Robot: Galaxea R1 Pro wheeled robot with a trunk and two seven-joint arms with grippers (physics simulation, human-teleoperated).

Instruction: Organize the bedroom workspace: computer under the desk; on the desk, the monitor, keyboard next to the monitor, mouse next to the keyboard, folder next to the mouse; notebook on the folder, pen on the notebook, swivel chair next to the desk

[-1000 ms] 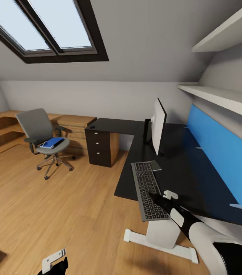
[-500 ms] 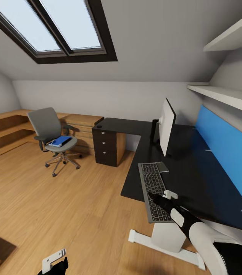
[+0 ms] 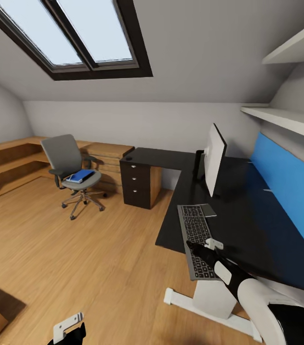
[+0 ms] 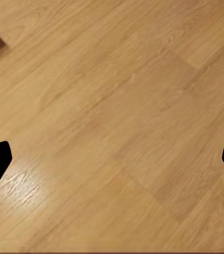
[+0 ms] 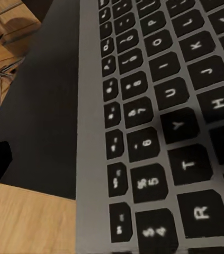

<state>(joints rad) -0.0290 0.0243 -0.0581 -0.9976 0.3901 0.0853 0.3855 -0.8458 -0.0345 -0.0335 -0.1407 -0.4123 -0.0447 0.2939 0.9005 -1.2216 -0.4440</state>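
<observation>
Keyboard [image 3: 197, 241] on the bench [image 3: 248, 225] sits under our right gripper [image 3: 190, 245], jaws spread, gripping nothing.

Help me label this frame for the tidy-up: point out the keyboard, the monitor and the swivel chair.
keyboard [image 3: 196, 235], head view, on the middle rows of keys.
monitor [image 3: 215, 159], head view, on the pale back of the panel.
swivel chair [image 3: 64, 152], head view, on the grey backrest.

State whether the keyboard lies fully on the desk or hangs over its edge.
Hangs over. In the head view the keyboard's near end juts past the desk's front edge above the floor, with the right gripper over it.
</observation>
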